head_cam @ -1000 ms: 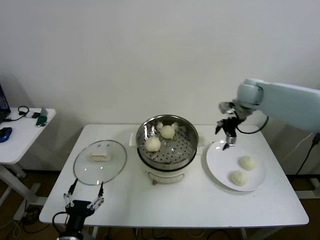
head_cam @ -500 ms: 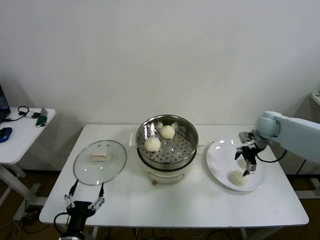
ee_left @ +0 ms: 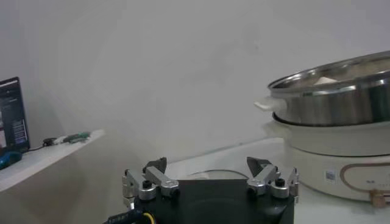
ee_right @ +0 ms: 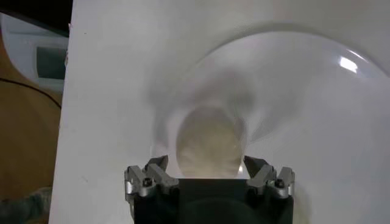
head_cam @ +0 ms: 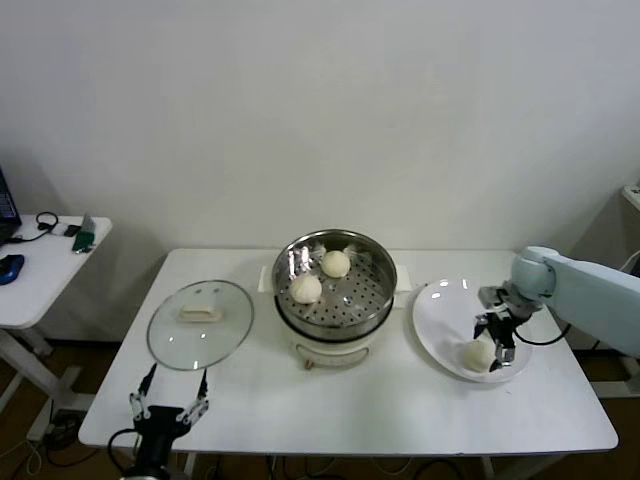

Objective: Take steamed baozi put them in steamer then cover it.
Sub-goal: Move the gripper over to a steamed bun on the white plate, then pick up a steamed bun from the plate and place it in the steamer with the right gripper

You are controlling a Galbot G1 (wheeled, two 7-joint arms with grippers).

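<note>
No writing is readable anywhere. The right gripper (head_cam: 495, 340), spread wide, straddles a bun (ee_right: 210, 145) on the plate (head_cam: 440, 310) near the tabletop's right edge. The left gripper (head_cam: 168, 408) hangs open at the front-left corner.

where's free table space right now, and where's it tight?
Bare front strip of the white table, between the round glass lid and white plate. Tight: the plate, right gripper over a cream bun; the steel steamer basket holds two buns.
</note>
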